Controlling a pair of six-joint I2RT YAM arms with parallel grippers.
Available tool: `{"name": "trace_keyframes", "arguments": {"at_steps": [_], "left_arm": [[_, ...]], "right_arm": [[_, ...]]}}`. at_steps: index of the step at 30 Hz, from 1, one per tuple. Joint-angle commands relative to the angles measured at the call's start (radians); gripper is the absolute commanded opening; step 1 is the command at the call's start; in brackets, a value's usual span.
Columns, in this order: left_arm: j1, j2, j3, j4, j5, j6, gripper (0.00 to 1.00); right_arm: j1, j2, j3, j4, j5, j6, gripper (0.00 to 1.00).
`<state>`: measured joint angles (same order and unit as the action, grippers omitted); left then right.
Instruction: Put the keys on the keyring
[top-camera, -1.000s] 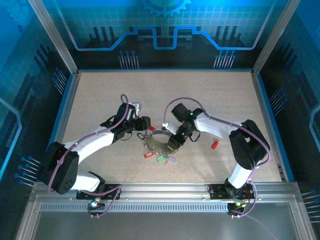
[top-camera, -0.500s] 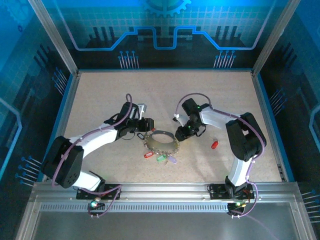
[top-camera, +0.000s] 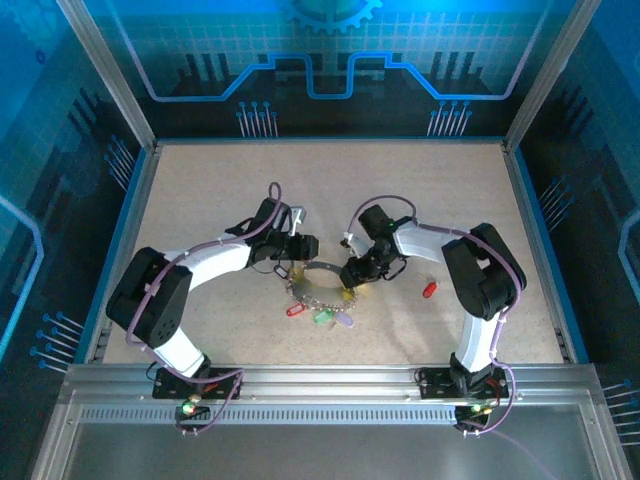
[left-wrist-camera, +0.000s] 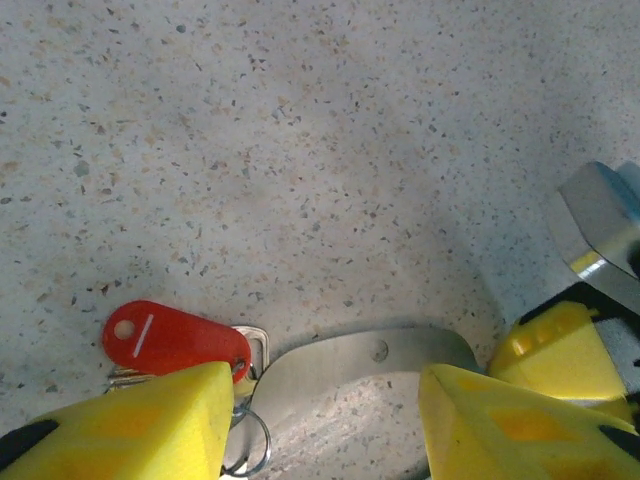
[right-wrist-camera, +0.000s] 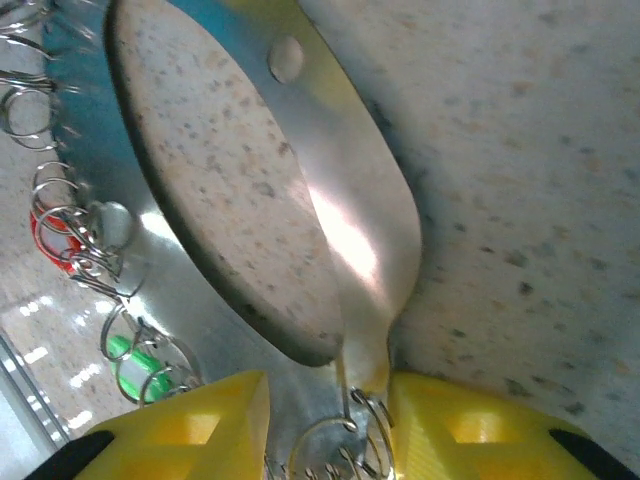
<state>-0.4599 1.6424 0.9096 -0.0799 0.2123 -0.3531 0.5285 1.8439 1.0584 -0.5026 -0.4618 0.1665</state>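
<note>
Keyring (left-wrist-camera: 350, 365) on the bench (top-camera: 200, 200): red, green and pale keys (top-camera: 322, 317) hang at its near edge. One red key (top-camera: 430, 289) lies loose to its right. Left pincer (left-wrist-camera: 322, 385) hovers above its band, apart; right pincer (right-wrist-camera: 325, 400) flanks it, clamping unclear.

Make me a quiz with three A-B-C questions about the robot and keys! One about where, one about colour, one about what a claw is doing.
1. The loose red key lies: A alone on the table, right of the keyring; B hanging on the keyring; C atop an arm.
2. The key tag beside the left claw is: A blue; B red; C black.
3. Between its fingers the right claw has: A nothing; B the loose key; C the keyring's band.
Answers: 1A, it lies apart; 2B, plainly red; 3C, the band runs between them.
</note>
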Motion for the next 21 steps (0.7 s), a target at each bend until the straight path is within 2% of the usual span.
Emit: {"name": "trace_keyframes", "arguments": {"at_steps": [1,4,8,13,18,21], "left_arm": [[0.011,0.047,0.047,-0.026,0.025,0.029,0.54],[0.012,0.087,0.089,-0.028,0.025,0.053,0.54],[0.012,0.152,0.140,-0.003,0.043,0.049,0.54],[0.012,0.187,0.157,0.022,0.107,0.034,0.52],[0.012,0.140,0.133,-0.053,0.116,0.069,0.52],[0.012,0.093,0.085,-0.065,0.119,0.060,0.51]], "right_arm": [[0.077,-0.049,-0.012,0.047,-0.020,0.092,0.38],[0.105,-0.111,-0.045,0.093,0.036,0.158,0.41],[0.084,-0.164,-0.081,0.082,0.126,0.168,0.42],[0.016,-0.157,-0.122,0.081,0.017,0.130,0.40],[0.039,-0.110,-0.130,0.077,-0.031,0.056,0.31],[0.070,-0.082,-0.110,0.060,-0.032,0.032,0.33]]}}
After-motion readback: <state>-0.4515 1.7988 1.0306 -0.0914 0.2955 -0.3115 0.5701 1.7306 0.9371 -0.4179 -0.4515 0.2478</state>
